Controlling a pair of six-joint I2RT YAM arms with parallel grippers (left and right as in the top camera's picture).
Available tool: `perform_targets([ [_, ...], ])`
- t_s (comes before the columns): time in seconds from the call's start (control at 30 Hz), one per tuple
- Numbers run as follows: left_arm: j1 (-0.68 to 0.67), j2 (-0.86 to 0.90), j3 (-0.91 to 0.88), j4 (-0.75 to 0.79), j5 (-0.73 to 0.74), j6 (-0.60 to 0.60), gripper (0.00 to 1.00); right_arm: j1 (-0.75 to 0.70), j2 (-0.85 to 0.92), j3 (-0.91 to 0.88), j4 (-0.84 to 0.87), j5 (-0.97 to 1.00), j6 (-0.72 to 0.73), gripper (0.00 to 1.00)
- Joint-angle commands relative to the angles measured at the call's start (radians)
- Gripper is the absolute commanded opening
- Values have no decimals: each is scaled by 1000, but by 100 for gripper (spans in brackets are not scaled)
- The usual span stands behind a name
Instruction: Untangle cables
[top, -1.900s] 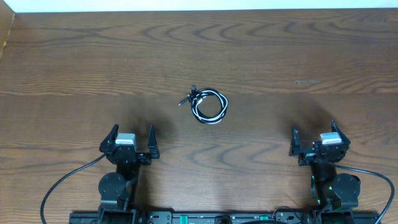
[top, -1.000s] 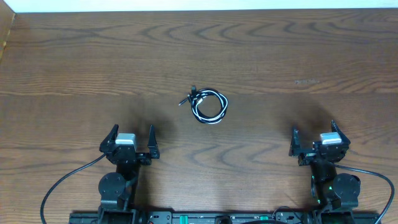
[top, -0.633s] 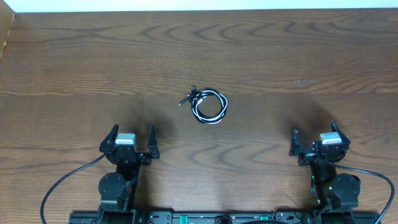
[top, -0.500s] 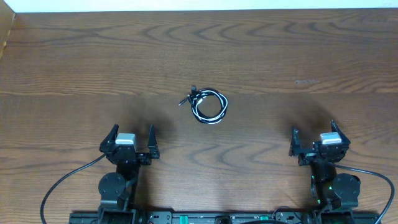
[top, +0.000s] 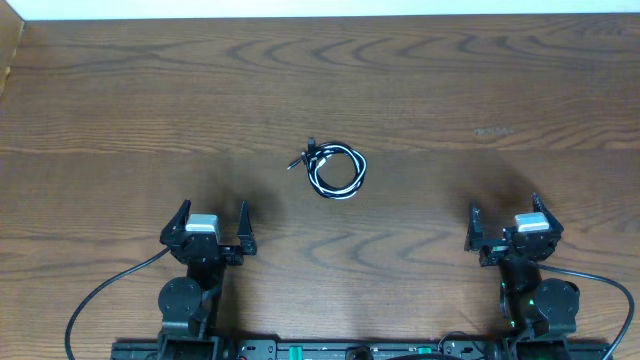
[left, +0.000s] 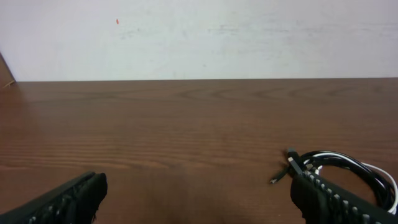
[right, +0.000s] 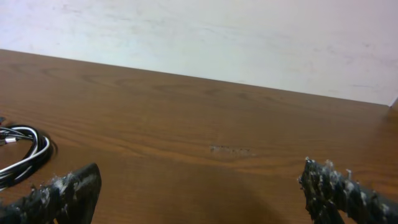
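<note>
The cables (top: 334, 169) lie as one small coiled bundle of black and white cords with plug ends at the upper left, near the middle of the wooden table. They also show at the right of the left wrist view (left: 336, 167) and at the left edge of the right wrist view (right: 22, 149). My left gripper (top: 211, 222) is open and empty at the near left, well short of the bundle. My right gripper (top: 503, 217) is open and empty at the near right, also apart from it.
The wooden table (top: 450, 80) runs back to a white wall (left: 205, 37). A faint pale scuff (top: 492, 131) marks the wood at the right. Thick black arm wires (top: 100, 295) trail by the arm bases at the near edge.
</note>
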Motion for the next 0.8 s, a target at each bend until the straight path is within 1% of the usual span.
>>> perform_targets([
  [0.0, 3, -6, -14, -42, -6, 14, 100, -12, -5, -1, -4, -3, -13, 99],
  [0.6, 3, -6, -14, -42, -17, 13, 100, -12, -5, -1, -2, -3, -13, 99],
  [0.63, 3, -6, -14, -42, -14, 7, 100, -12, -5, -1, -1, -3, -13, 99],
  [0.77, 3, -6, -14, -42, -13, -96, 100, -12, -5, -1, -1, -3, 27, 99],
])
